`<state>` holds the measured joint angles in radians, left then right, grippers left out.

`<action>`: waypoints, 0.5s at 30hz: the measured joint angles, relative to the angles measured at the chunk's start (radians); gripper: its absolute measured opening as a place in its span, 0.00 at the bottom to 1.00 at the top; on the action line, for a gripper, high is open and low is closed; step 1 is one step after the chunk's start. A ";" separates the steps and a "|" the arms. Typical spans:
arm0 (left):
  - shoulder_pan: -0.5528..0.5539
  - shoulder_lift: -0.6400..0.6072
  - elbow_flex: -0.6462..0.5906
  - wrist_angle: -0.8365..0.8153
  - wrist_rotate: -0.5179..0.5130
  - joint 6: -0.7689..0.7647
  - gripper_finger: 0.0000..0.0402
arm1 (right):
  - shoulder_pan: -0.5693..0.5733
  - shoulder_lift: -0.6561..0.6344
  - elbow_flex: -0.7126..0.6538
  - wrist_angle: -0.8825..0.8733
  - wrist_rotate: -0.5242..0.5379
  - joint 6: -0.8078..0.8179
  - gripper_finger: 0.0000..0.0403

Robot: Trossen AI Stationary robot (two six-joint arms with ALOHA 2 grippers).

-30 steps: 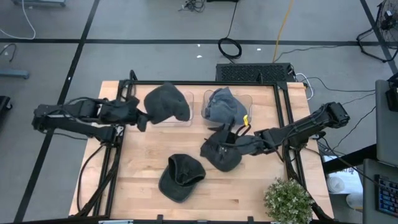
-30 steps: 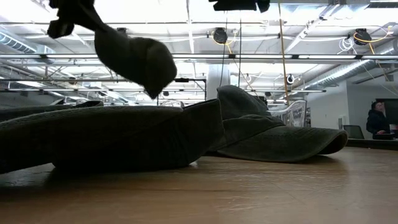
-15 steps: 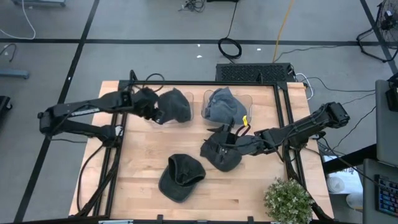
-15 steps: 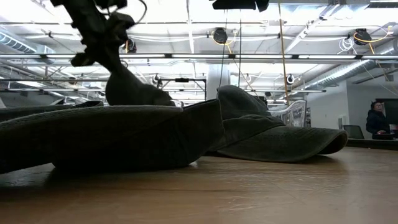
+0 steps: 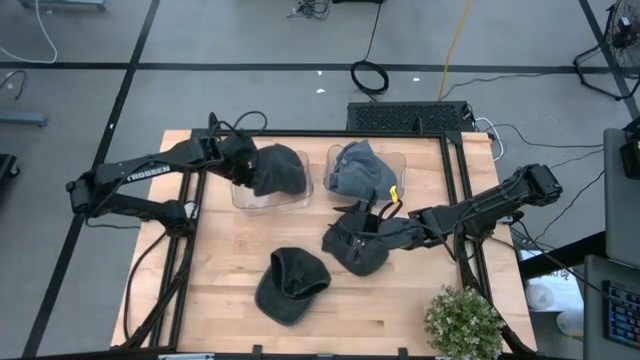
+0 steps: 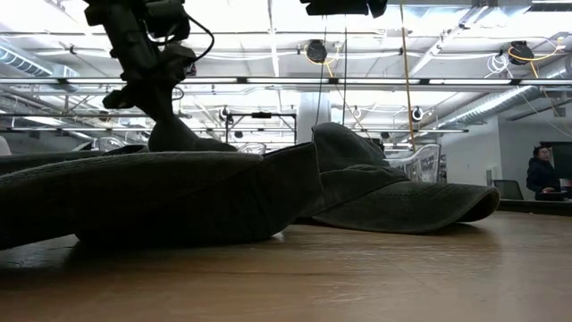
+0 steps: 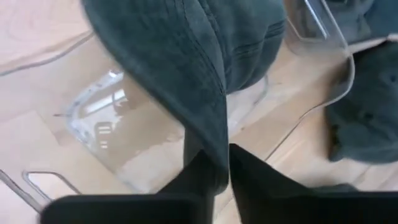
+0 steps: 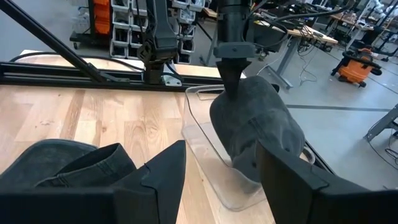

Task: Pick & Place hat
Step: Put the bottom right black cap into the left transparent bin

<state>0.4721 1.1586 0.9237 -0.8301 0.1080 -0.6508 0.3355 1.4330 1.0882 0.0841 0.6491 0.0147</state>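
Since a second ago the left arm has swung the hat (image 5: 277,170) in from about 9 o'clock of the bins and lowered it; hat now sits down in the left clear bin (image 5: 243,196), no longer hanging above it. Left gripper (image 5: 243,163) is at roughly 11 o'clock on the table, at the bin's 9 o'clock side, fingers (image 7: 241,175) pinched narrow on the hat's brim edge. Left wrist view shows fabric draped over the bin floor with the fold clamped between the two dark fingers, so it looks like a placement just before release. Grip on the thin edge makes sense: lets the crown drop in first and keeps the fingers above the bin wall

Second clear bin (image 5: 398,160) right beside it, at 12 o'clock, already holds a hat (image 5: 358,170)

Right gripper (image 5: 372,229) waits at about table centre, resting at a third hat (image 5: 352,245). Its fingers stand wide apart in the right wrist view, nothing between them, the loose fourth hat showing beyond the left finger. It looks staged for the next pick

Fourth hat (image 5: 291,284) lies loose at 6 o'clock, apart from both arms. Potted plant (image 5: 462,322) at the 5 o'clock corner, clear of the work

Next call, as a judgement: open left fingers, lift straight up so brim doesn't snag the bin wall
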 joint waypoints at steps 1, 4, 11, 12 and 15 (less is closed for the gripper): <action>-0.007 0.000 0.000 0.001 0.000 0.016 0.17 | 0.000 0.000 0.000 0.000 0.000 0.000 0.45; -0.027 -0.001 0.000 0.004 0.003 0.027 0.30 | 0.000 0.000 0.000 -0.010 0.000 0.000 0.45; -0.040 -0.004 0.000 0.018 0.103 0.018 0.64 | 0.000 0.000 0.000 -0.016 0.000 0.007 0.45; -0.034 -0.010 0.000 0.012 0.125 0.007 0.68 | 0.000 0.000 0.000 -0.016 0.000 0.007 0.45; -0.029 -0.038 0.011 -0.007 0.144 -0.006 0.78 | 0.000 0.000 0.000 -0.015 0.000 0.008 0.45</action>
<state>0.4427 1.1203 0.9351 -0.8370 0.2520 -0.6563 0.3355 1.4330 1.0882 0.0689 0.6491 0.0223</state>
